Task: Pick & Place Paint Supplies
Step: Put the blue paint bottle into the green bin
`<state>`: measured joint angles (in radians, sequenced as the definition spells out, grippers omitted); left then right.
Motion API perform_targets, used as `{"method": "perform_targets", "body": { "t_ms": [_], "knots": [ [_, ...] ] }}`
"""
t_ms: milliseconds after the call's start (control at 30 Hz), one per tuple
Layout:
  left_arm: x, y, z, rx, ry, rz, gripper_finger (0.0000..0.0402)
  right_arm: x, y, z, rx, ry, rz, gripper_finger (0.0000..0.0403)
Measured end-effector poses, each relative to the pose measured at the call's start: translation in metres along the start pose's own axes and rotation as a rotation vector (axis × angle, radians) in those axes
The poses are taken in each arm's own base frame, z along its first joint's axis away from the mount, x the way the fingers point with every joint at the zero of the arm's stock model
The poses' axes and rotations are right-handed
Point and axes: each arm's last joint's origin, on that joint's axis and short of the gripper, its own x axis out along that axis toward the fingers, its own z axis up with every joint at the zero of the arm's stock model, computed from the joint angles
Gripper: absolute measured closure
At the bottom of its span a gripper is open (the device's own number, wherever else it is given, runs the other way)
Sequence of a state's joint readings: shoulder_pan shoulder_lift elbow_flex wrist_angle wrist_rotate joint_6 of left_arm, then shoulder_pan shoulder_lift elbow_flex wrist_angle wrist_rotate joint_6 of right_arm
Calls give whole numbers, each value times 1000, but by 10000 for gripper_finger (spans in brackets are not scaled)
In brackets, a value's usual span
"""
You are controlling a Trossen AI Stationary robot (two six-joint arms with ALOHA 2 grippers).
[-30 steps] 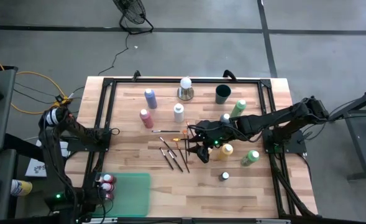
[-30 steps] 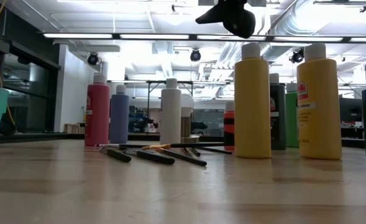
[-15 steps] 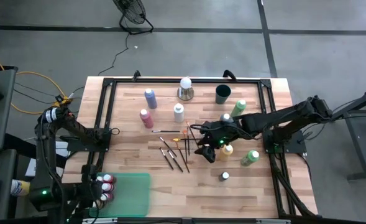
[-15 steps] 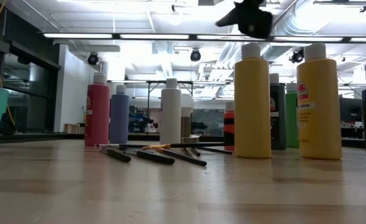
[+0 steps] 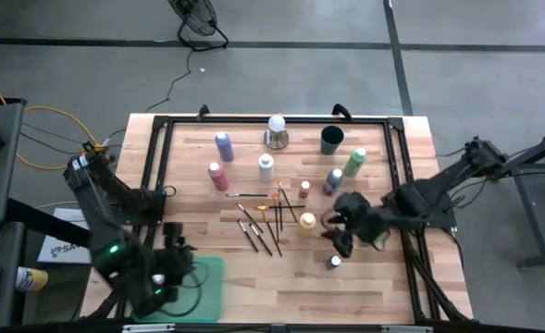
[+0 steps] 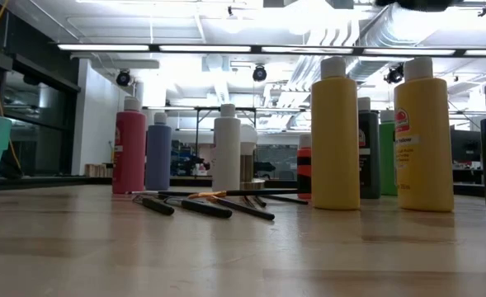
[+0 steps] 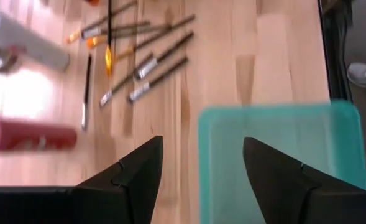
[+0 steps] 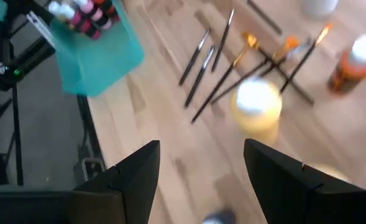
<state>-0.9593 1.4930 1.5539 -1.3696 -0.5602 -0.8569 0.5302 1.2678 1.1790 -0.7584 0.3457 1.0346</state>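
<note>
Your left gripper (image 5: 175, 262) hangs over the near-left part of the table (image 5: 207, 296), just above the teal bin (image 5: 201, 287); in its wrist view the two dark fingers (image 7: 139, 177) stand apart with nothing between them — released, holding nothing; the bin's rim (image 7: 276, 134) lies straight ahead of it. Your right gripper (image 5: 339, 227) sits over the table's right half, close to the yellow bottle (image 5: 307, 223) and above the small capped bottle (image 5: 334, 263) nearest the front edge; its fingers (image 8: 136, 177) are likewise spread and empty.

You can see the paint supplies still out on the wood: the blue-purple bottle (image 5: 224, 146), the pink bottle (image 5: 217, 176) and the white bottle (image 5: 266, 167) stand toward the back left; the green bottle (image 5: 354, 162) stands near the dark green cup (image 5: 332, 140); a grey-blue bottle (image 5: 334, 180) and a brown bottle (image 5: 304, 191) stand between them and the yellow one; the brushes (image 5: 261, 222) lie scattered in the middle, some crossing each other. The right wrist view shows small bottles (image 8: 83, 15) already in the bin's far corner — pink, dark and red with white caps, together. The white ball on its metal base (image 5: 276, 132) stands at the back edge.
</note>
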Motion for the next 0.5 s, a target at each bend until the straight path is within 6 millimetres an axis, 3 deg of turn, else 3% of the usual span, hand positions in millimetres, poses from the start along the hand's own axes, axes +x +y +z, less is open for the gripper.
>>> {"method": "perform_targets", "body": {
  "t_ms": [133,333,500],
  "knots": [
    [13,13,21,15,-36,5,186,-8,7,-27,52,37,-38,177],
    [24,25,38,2,-48,-11,186,-28,18,-72,128,43,-40,177],
    [28,30,47,-26,-69,-29,186,-23,30,-105,116,22,-55,177]
  ]
}}
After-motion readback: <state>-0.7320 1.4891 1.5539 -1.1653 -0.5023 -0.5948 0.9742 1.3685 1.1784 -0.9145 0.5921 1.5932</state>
